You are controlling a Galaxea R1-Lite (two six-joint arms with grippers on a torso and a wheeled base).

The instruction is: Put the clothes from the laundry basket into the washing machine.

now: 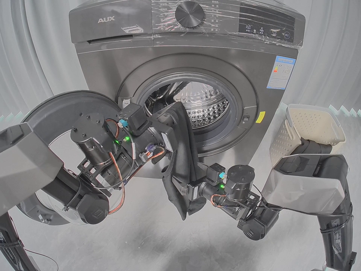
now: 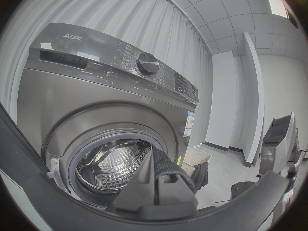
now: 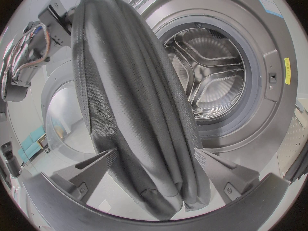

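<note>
garment (image 1: 184, 151), just one, clamped tight in left claw (image 2: 157, 185), right claw (image 3: 157, 156) open around it.

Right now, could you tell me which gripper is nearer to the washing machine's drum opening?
Left. The left gripper holds the dark garment up at the lower-left rim of the drum opening; the right gripper is open around the same garment lower down, below the opening.
</note>
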